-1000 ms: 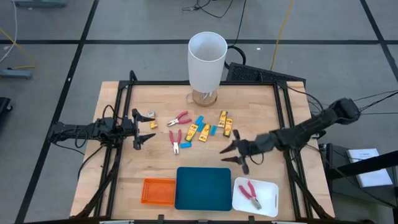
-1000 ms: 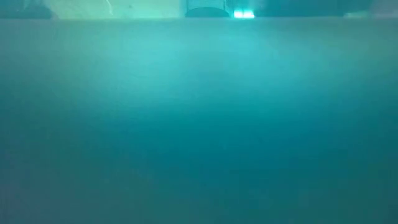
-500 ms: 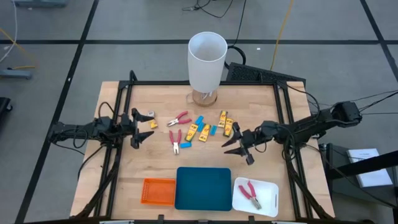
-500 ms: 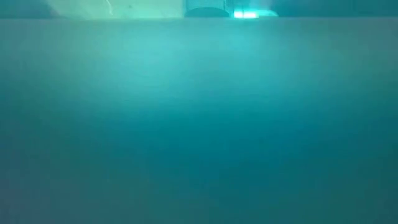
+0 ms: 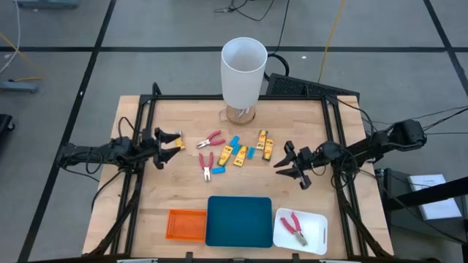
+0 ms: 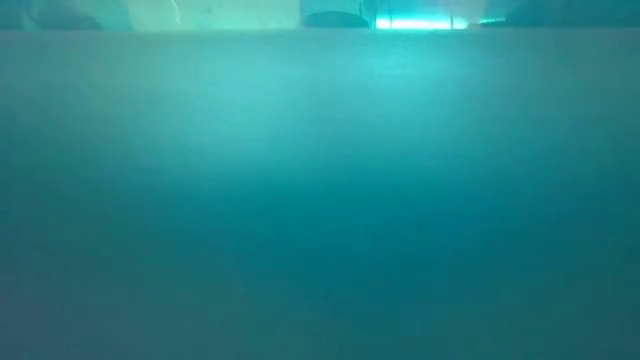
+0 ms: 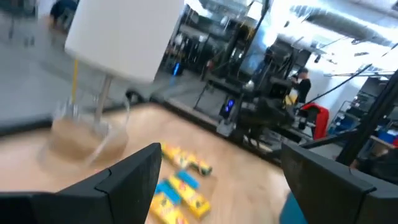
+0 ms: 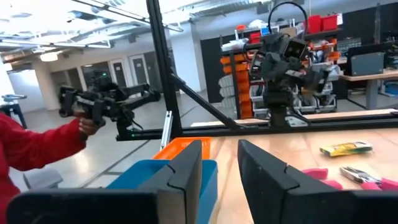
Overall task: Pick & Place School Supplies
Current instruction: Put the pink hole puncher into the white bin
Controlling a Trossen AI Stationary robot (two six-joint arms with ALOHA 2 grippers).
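Wooden table [image 5: 146,212], supplies clustered at frame centre. Right gripper [image 5: 293,166] has pulled back to centre-right, fingers narrowing, empty; red pliers [image 5: 294,226] sit in white tray [image 5: 318,241], lower right. Left gripper [image 5: 165,145] open, centre-left.

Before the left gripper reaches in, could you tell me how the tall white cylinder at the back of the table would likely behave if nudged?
The tall white cylinder would probably tip rather than slide: it stands high on a narrow stem over a small brown base. It looks hollow and open-topped, so likely light for its size. The left gripper, fingers wide open, should pass well clear.
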